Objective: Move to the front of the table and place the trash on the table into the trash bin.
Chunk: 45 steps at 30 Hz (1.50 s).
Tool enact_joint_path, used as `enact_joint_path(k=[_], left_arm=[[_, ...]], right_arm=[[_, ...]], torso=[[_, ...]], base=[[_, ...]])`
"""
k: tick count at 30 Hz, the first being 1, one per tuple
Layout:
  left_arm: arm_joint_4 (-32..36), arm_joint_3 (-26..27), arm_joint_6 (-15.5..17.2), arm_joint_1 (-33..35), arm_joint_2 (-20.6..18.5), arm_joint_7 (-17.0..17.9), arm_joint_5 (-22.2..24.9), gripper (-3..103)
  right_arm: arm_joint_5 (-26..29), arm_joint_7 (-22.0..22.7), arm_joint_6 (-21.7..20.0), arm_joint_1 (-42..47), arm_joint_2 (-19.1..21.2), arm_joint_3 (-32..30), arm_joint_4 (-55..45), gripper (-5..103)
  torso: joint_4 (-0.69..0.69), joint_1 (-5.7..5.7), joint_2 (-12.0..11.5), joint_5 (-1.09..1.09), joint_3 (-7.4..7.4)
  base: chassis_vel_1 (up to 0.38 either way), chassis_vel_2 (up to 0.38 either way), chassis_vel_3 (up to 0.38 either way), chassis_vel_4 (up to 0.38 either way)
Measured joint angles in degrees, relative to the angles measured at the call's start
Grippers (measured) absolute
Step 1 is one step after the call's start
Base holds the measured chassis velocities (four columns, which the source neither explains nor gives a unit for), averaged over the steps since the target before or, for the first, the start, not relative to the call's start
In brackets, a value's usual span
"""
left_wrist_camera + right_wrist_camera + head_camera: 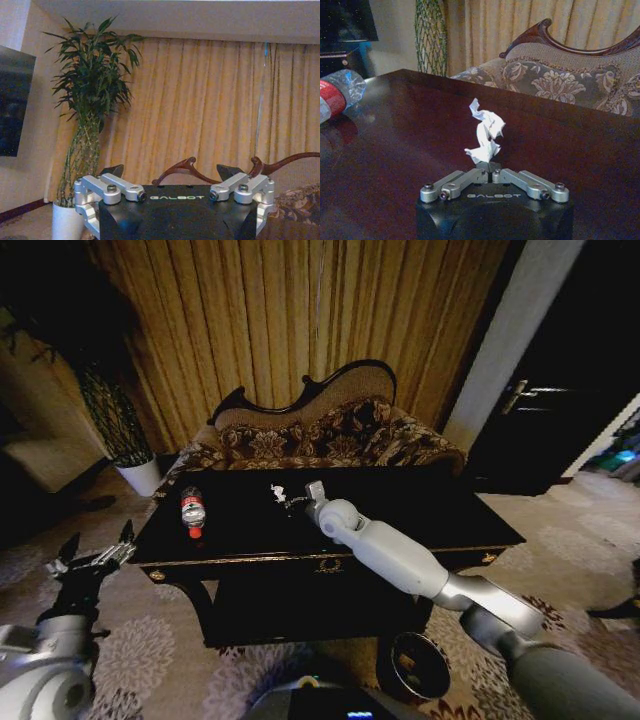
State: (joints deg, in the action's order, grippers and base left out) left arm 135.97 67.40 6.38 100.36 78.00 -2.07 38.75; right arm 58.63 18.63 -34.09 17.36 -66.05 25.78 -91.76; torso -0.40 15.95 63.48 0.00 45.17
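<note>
Table: a glossy black table (420,515) with gold trim stood at the centre of the head view, a patterned sofa (330,435) behind it at 12 o'clock.
Right gripper: the right gripper (490,169) reached over the tabletop toward 12 o'clock, its fingers pinched together on the lower end of a crumpled white paper scrap (485,131). In the head view the gripper (300,496) sat near the middle of the tabletop.
Paper scrap: it stood up from the closed fingertips, over the dark tabletop (395,150).
Bottle: a clear plastic bottle (192,510) with a red label lay on the table at about 9 o'clock from the right gripper, well apart from it.
Trash bin: a small round dark bin (418,665) stood on the carpet at 5 o'clock from the table's front, beside the lower shelf.
Left gripper: the left gripper (92,558) hung off the table's left end at 8 o'clock, fingers spread apart and holding nothing.
Plant: a tall plant in a white pot (67,222) stood by the curtain (210,110).
</note>
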Motion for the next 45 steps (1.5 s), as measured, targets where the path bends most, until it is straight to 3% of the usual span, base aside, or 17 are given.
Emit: enact_joint_path(k=[4,9,18,26,31,39,45], left_arm=[[0.1,0.12,-0.02,-0.03,-0.26,0.0,0.13,100],[0.05,0.46,-0.05,-0.08,-1.06,0.02,0.41,100],[-0.61,0.29,-0.14,-0.48,-1.56,0.06,1.03,100],[-1.06,-0.06,-0.24,-1.02,-2.68,-0.09,1.71,100],[-1.95,-0.38,-1.25,-1.13,-3.23,-1.17,2.06,100],[-2.87,-1.37,-1.75,-1.15,-4.04,-1.92,2.38,100],[-4.14,-1.51,-2.67,-1.21,-5.43,-2.91,3.05,100]], right_arm=[[0.15,0.03,1.35,0.61,0.67,-1.38,-0.98,0],[-0.07,-1.11,6.29,2.04,2.5,-4.51,-2.25,0],[-1.39,-2.41,13.14,7.52,9.04,-14.28,-6.26,0],[-4.86,-8.37,16.8,15.97,15.09,-25.92,-7.17,0],[-10.58,-10.99,19.81,26.37,18.16,-35.59,-7.72,0],[-13.28,-11.59,20.71,33.84,19.03,-44.6,-7.85,0],[-13.24,-15.13,20.83,40.43,20.12,-52.9,-9.39,0]], torso=[[0.0,0.0,0.0,0.0,0.0],[0.01,0.0,0.0,0.0,0.0],[-0.01,0.0,0.0,0.0,0.0],[0.0,0.0,0.0,0.01,0.0],[-0.02,0.0,0.0,0.02,0.0],[0.02,0.0,0.0,0.0,0.0],[-0.01,0.0,0.0,0.0,0.0]], base=[[0.0,0.0,0.0,0.0],[0.0,0.0,0.0,0.0],[0.0,0.0,0.0,0.0],[0.0,0.0,0.0,0.0],[0.0,0.0,0.0,0.0],[0.0,0.0,0.0,0.0],[0.0,0.0,0.0,0.0]])
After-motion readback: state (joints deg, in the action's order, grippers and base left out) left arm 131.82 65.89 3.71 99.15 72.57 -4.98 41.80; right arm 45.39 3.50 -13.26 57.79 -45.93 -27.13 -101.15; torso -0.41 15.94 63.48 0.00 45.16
